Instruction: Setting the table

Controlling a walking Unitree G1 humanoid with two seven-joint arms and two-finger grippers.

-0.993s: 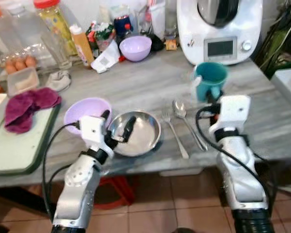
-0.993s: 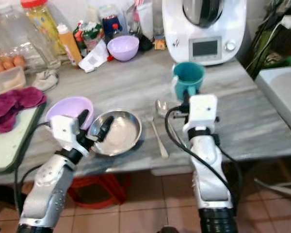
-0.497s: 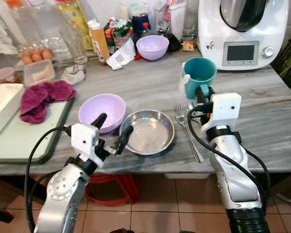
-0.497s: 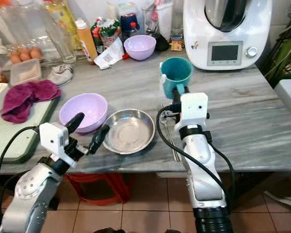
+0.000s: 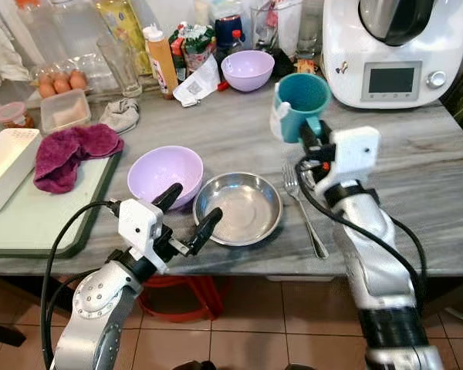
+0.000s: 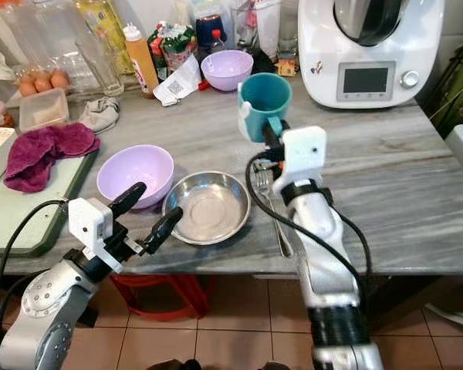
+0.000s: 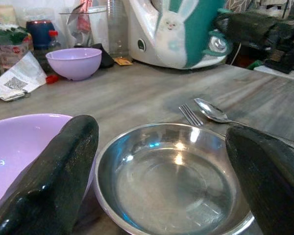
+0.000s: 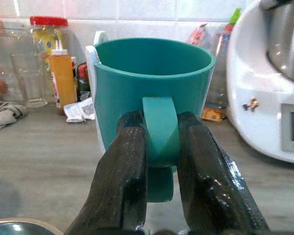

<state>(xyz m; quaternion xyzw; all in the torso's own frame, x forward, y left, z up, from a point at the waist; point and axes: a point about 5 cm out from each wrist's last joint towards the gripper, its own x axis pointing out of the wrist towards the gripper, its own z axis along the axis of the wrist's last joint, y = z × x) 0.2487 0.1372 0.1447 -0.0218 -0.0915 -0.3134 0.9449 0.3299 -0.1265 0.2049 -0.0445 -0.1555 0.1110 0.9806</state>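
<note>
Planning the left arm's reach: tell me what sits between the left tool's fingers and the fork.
The steel bowl lies between the open left tool and the fork, seen in the left eye view; the left wrist view shows it too.

Steel bowl (image 5: 238,208) near counter (image 5: 417,193) front edge, plastic bowl (image 5: 164,171) touching its left side; fork (image 5: 301,208) and spoon (image 7: 211,110) just right (side by side). Mug (image 5: 300,106) behind them, off the counter. Food processor (image 5: 390,46) at back right
</note>
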